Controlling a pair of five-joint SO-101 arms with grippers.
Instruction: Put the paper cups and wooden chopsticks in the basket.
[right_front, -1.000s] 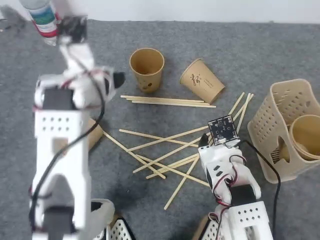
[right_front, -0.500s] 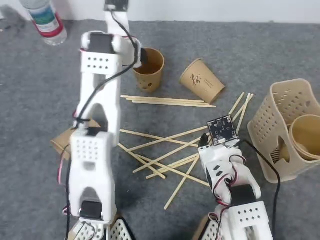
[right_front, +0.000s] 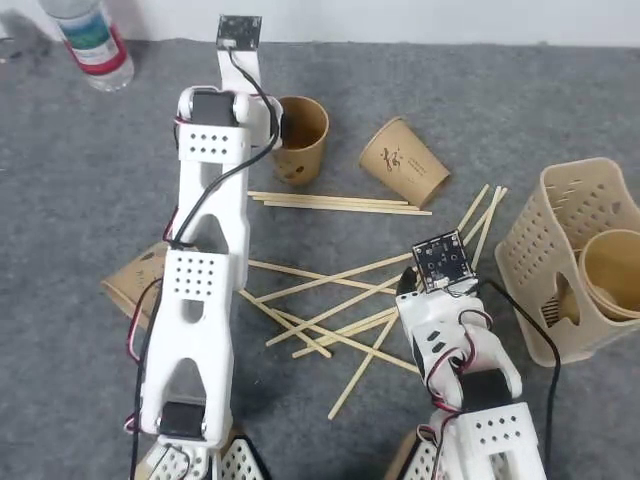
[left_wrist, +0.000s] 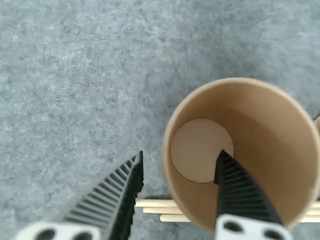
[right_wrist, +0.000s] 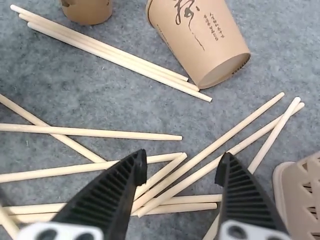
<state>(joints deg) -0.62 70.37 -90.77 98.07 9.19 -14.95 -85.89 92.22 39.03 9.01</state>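
Observation:
An upright paper cup (right_front: 295, 135) stands at the back of the grey mat. My left gripper (left_wrist: 180, 156) is open over its rim, one finger inside the cup (left_wrist: 240, 150) and the other outside on the mat side. A second cup (right_front: 404, 162) lies on its side to the right. A third cup (right_front: 135, 280) lies partly under the left arm. Wooden chopsticks (right_front: 330, 310) are scattered across the middle, and three lie together (right_front: 340, 204) near the upright cup. My right gripper (right_wrist: 182, 155) hangs open above crossed chopsticks (right_wrist: 200, 165), holding nothing.
A beige slotted basket (right_front: 560, 215) stands at the right edge with a paper cup (right_front: 612, 270) inside; its corner (right_wrist: 300, 195) is near the right gripper. A plastic bottle (right_front: 90, 35) stands at the back left. Two chopsticks (right_front: 485, 220) lie beside the basket.
The left arm swung from the left side across to the upright cup and now straddles its rim. The cup lying on the left is still partly under the arm. The right arm has not moved.

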